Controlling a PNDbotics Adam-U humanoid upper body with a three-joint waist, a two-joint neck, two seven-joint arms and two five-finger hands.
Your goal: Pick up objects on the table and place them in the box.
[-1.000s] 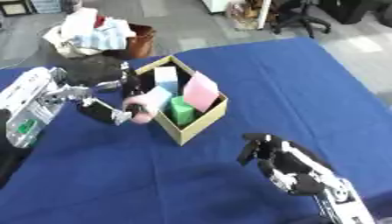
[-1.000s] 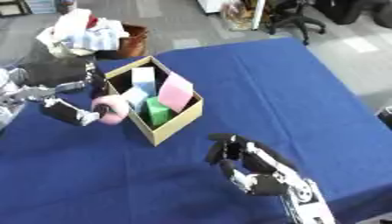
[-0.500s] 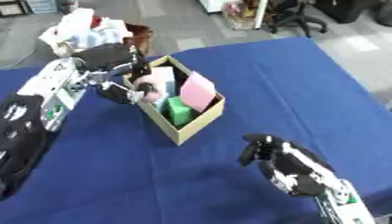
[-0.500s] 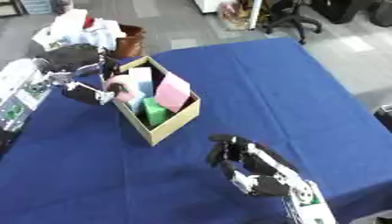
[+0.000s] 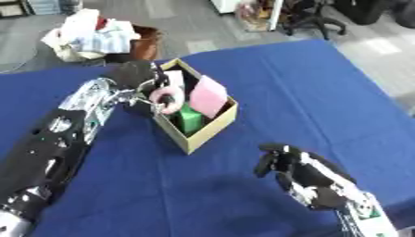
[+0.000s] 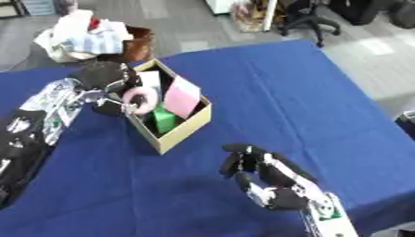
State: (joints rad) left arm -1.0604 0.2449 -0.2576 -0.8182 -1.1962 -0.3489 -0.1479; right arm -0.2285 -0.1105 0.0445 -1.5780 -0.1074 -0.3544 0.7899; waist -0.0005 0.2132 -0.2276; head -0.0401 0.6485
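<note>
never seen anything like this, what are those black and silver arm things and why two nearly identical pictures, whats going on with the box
Those are the two arms of a humanoid robot driven by a person. Both pictures come from a stereo camera in its head looking down at the work, one per eye, so they show the same moment from slightly different spots.

The surface is a table covered in blue cloth. On it stands an open cardboard box holding a pink block, a green block and something white.

The left hand, coming in from the left, holds a pink ring-shaped object over the box's near-left edge, apparently about to put it in. The right hand shows at the lower right, idle, fingers curled, holding nothing.

Behind the table on the floor sits a brown basket of cloths.
</note>
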